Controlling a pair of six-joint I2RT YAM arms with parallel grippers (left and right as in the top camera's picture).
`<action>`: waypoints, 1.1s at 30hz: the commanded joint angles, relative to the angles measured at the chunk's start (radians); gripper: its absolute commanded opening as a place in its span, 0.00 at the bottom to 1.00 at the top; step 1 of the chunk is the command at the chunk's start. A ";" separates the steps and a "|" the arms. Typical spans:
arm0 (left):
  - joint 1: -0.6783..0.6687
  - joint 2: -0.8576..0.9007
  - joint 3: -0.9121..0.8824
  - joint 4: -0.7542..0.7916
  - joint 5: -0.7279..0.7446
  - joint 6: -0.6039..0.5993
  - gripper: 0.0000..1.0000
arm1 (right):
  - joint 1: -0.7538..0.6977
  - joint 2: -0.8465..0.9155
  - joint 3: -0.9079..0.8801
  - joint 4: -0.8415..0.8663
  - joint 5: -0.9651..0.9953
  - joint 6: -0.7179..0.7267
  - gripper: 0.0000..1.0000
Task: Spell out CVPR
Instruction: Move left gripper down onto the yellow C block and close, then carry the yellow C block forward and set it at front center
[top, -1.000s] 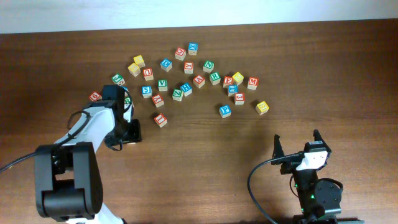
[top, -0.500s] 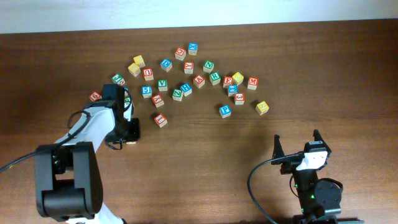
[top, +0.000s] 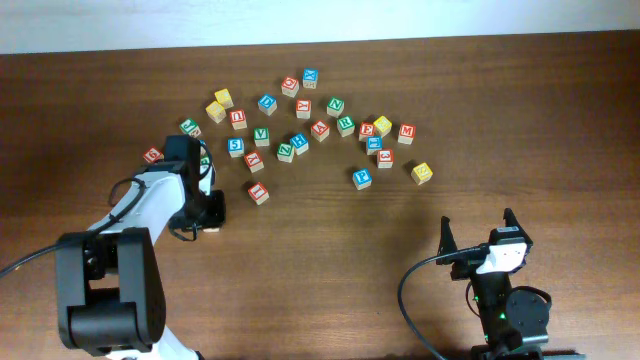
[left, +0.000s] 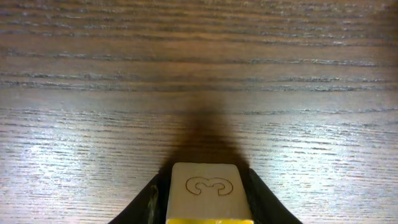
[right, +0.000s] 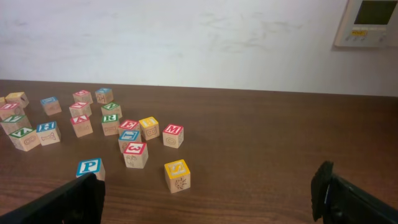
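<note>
My left gripper sits left of the cube cluster, its arm over the table. In the left wrist view the left gripper is shut on a wooden cube, with a black finger pressed against each side. That cube has a yellow face toward the camera and an engraved outline on top; its letter is hidden. The green V cube, green R cube and blue P cube rest on the table. P and R also show in the right wrist view. My right gripper stands open at the front right, holding nothing.
Several more lettered cubes lie scattered across the back middle of the table. A yellow S cube is the nearest to the right arm. A red cube lies just behind the left arm. A white wall runs along the far edge.
The left jaws have narrowed onto the cube between them. The left arm has barely shifted, and the right arm and loose cubes have not moved.
</note>
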 joint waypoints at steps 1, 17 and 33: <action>-0.001 0.020 0.035 -0.038 0.007 0.002 0.28 | -0.006 -0.007 -0.007 -0.004 0.008 -0.007 0.98; -0.375 0.021 0.187 -0.232 0.241 -0.271 0.22 | -0.006 -0.007 -0.007 -0.005 0.008 -0.007 0.98; -0.608 0.090 0.116 -0.210 -0.061 -0.565 0.36 | -0.006 -0.007 -0.007 -0.004 0.008 -0.007 0.98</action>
